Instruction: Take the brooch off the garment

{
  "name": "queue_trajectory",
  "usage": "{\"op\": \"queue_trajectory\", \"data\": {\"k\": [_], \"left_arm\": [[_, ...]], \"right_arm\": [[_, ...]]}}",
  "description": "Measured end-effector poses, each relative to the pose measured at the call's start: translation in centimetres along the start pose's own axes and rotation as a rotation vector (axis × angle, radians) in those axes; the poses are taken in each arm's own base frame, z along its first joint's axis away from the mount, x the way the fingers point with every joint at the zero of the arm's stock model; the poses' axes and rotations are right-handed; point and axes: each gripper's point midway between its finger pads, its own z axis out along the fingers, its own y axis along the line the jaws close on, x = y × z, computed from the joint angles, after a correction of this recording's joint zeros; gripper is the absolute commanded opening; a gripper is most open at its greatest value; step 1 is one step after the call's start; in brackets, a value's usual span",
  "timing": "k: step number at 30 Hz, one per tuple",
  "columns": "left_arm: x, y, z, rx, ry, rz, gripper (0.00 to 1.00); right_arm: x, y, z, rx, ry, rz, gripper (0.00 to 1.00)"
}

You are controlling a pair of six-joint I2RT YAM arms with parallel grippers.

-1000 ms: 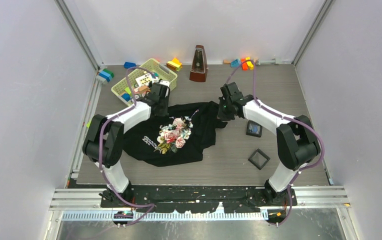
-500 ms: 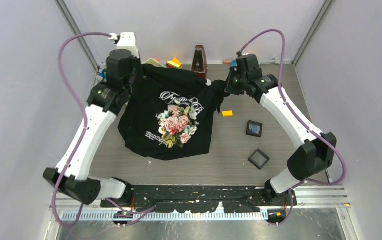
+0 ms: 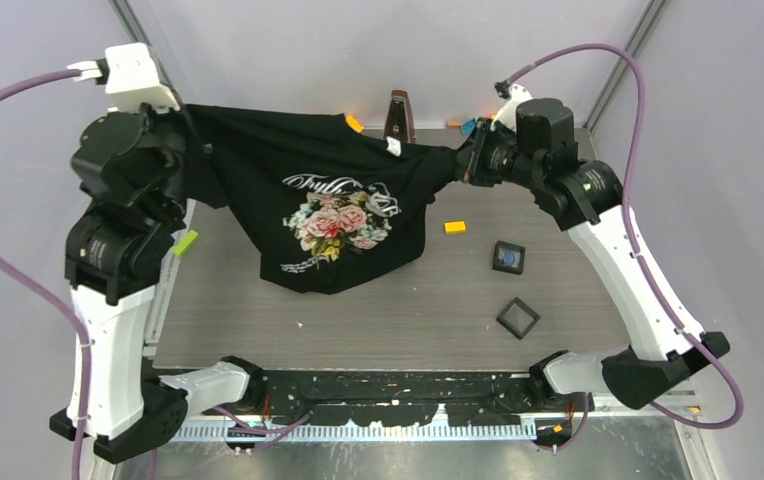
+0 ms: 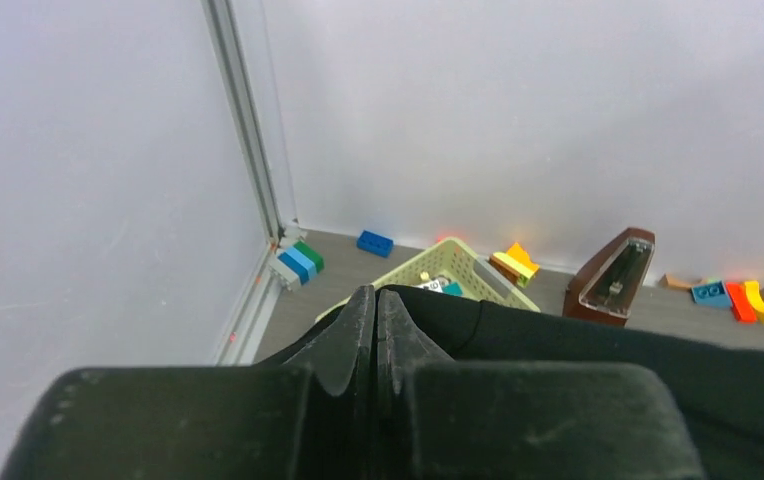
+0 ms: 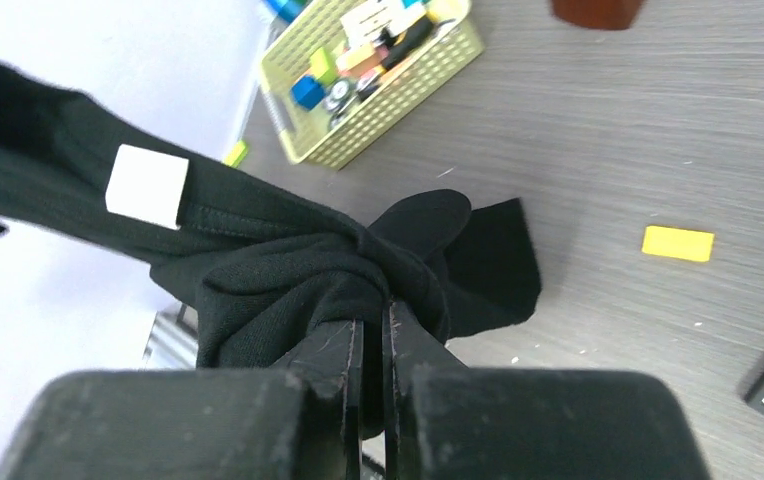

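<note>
My left tool (image 4: 376, 305) and right tool (image 5: 368, 335) are both clamped on the garment (image 3: 258, 150), which is stretched above the worktop (image 3: 408, 310). I can't make out the brooch, and the folds hide my right fingertips.

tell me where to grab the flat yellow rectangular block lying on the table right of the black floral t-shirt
Pinch the flat yellow rectangular block across its two long edges, coming straight down from above. It lies flat on the grey wood-grain table with nothing touching it, so its low sides offer little from the side.
</note>
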Motion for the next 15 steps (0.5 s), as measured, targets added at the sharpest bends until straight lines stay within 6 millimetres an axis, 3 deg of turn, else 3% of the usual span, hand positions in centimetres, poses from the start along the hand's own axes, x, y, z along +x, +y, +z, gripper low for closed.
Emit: {"op": "queue_trajectory", "data": {"k": [4,7,10,13,14,15], "left_arm": [[-1.9,0.8,-0.7,-0.016,-0.032,-0.002,0.00],[-1.9,0.2,0.3,-0.016,-0.025,0.006,0.00],[0.2,-1.9,3.2,-0.003,0.036,0.045,0.00],[5.1,-6.1,8.9,0.036,0.161,0.103,0.00],[6.8,-7.7,10.8,0.055,0.199,0.110,0.00],[9.3,-9.5,13.0,0.079,0.251,0.121,0.05]], "right_arm": [[2.9,3.1,-1.1,-0.088,0.059,-0.039,0.01],[6.1,3.4,-0.5,-0.093,0.139,-0.052,0.00],[8.1,0.5,1.3,-0.003,0.191,-0.017,0.00],[8.4,-4.3,3.7,0.111,0.215,0.067,0.09],[8.4,-6.3,4.5,0.156,0.220,0.099,0.16],[8.3,-8.2,5.2,0.203,0.222,0.126,0.47]]}}
